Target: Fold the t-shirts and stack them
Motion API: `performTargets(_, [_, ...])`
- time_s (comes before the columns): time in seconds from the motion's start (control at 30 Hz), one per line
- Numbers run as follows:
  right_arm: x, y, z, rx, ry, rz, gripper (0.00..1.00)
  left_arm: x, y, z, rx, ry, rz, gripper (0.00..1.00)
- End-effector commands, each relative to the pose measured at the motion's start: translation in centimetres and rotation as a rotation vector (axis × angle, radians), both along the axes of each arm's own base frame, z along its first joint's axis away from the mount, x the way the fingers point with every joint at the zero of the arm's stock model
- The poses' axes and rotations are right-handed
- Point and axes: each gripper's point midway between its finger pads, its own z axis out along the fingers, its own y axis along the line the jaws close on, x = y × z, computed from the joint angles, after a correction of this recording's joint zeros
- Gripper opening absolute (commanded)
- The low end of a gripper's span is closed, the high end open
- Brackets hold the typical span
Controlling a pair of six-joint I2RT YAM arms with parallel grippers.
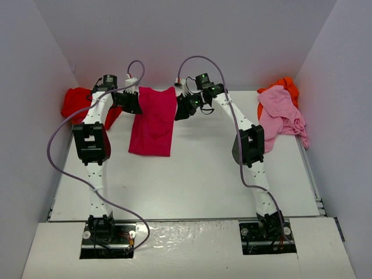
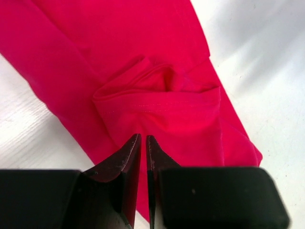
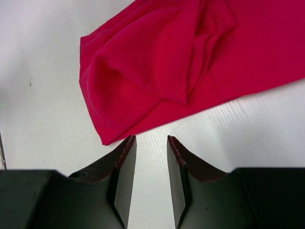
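White surface point(image 1: 192, 174) inside pale walls point(image 1: 203, 35). Crimson shirt point(image 1: 154, 119) as the landmark: flat toward the far side, left of centre, narrowed to a long strip running far to near. Red shirt point(image 1: 74, 102) bunched just left of it, partly behind the left arm point(image 1: 93, 139). Pink shirt point(image 1: 279, 113) and orange shirt point(image 1: 288, 86) heaped together well to its right, orange on the far side of pink. No stack yet.

Step in hand, by the look of it: folding the crimson shirt, sides turned in, crosswise fold not yet done. Far end rumpled: a puckered sleeve hem at the left corner, a loose roll at the right corner.

Left jaws: over the far left corner of the crimson shirt, pinched almost together with only a slit showing. Crimson cloth visible in the slit; contact with the cloth below impossible to tell. Right jaws: at the far right corner, narrowly parted and empty, bare surface visible between the tips, the shirt's edge just beyond them and not touching.

Next, probably: regrip both far corners, pinching through all layers, then lift together and carry toward the near hem to halve the strip squarely. Risks: layers sliding apart, soft cloth sagging between the two grips.
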Motion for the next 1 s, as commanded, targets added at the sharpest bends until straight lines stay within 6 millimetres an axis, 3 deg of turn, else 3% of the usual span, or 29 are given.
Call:
performTargets(0.0, [0.2, 0.2, 3.2, 0.067, -0.039, 0.019, 0.29, -0.4, -1.6, 1.2, 0.023, -0.035, -0.072, 0.08])
performTargets(0.07, [0.3, 0.1, 2.7, 0.062, -0.029, 0.016, 0.29, -0.8, -2.7, 0.7, 0.038, -0.031, -0.107, 0.08])
performTargets(0.37, [0.2, -0.1, 1.3, 0.037, -0.015, 0.012, 0.28, -0.9, -4.4, -2.0, 0.088, 0.005, -0.185, 0.08])
performTargets(0.57, [0.3, -0.1, 0.4, 0.025, -0.001, 0.004, 0.25, 0.0, -4.3, -2.9, 0.104, 0.001, -0.172, 0.00])
performTargets(0.8, [0.2, -0.5, 0.2, 0.004, -0.007, -0.004, 0.23, 0.5, -3.9, -2.6, 0.122, -0.025, -0.156, 0.00])
performTargets(0.97, [0.3, -0.4, -0.4, -0.019, -0.004, -0.021, 0.32, 1.2, -3.3, -3.4, 0.145, -0.018, -0.116, 0.00])
